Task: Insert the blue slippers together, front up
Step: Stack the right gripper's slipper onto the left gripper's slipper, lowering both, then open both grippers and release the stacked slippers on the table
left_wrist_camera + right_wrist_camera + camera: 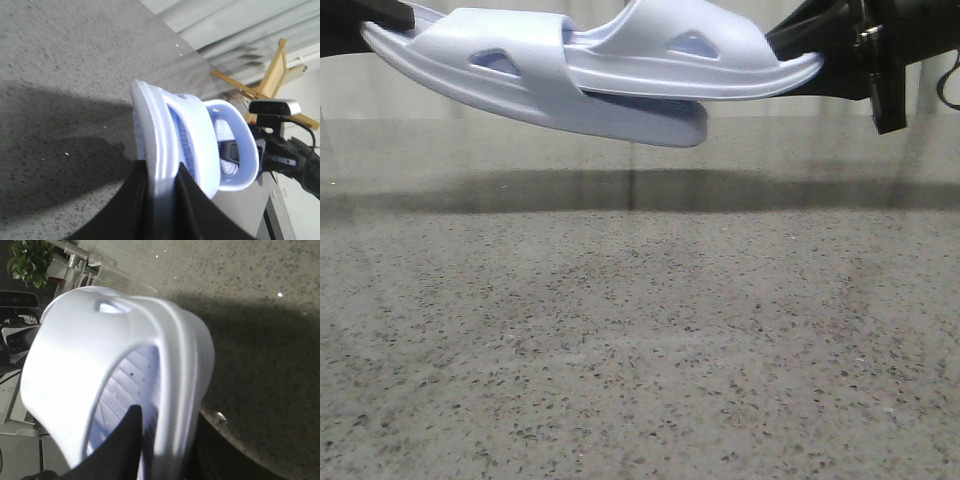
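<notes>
Both blue slippers hang in the air above the table. My left gripper [398, 25] is shut on the toe end of the left slipper [510, 70]. From the other side, my right gripper [788, 48] is shut on the toe end of the right slipper [690, 55]. The right slipper's heel is tucked under the left one's strap, and the left sole runs beneath it. In the left wrist view my left gripper [162, 197] pinches the sole edge of its slipper [147, 125], with the other slipper [240, 145] beyond. The right wrist view has my right gripper [162, 440] clamping the sole of its slipper [70, 365].
A speckled grey table [640, 350] lies below with the slippers' shadow across its far part. A pale curtain hangs behind it. A wooden stand [270, 80] and a webcam [275, 106] are off the table's end, and a potted plant [30, 257] is off the other side.
</notes>
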Available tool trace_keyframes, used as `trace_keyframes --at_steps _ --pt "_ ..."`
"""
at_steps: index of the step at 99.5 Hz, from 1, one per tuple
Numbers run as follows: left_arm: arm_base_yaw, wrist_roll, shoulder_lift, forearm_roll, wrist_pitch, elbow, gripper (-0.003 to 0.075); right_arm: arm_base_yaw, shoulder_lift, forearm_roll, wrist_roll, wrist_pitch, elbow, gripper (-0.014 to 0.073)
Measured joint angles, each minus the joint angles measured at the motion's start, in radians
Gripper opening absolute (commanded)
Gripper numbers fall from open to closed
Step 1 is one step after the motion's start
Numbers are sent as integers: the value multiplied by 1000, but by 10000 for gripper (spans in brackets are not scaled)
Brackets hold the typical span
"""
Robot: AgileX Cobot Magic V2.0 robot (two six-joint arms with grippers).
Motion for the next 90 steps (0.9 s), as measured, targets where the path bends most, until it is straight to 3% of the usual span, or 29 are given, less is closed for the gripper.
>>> trace_keyframes --at_steps 33,57,71,90 --pt "-8 8 0 58 -31 0 15 -139 -34 -57 15 8 0 142" --pt "-96 63 0 114 -193 10 28 -143 -41 -73 46 8 0 142" --pt "-105 150 0 121 -233 10 147 -143 -41 -81 66 8 0 142" --pt "-77 227 0 122 -250 10 442 -143 -41 -81 74 8 0 141"
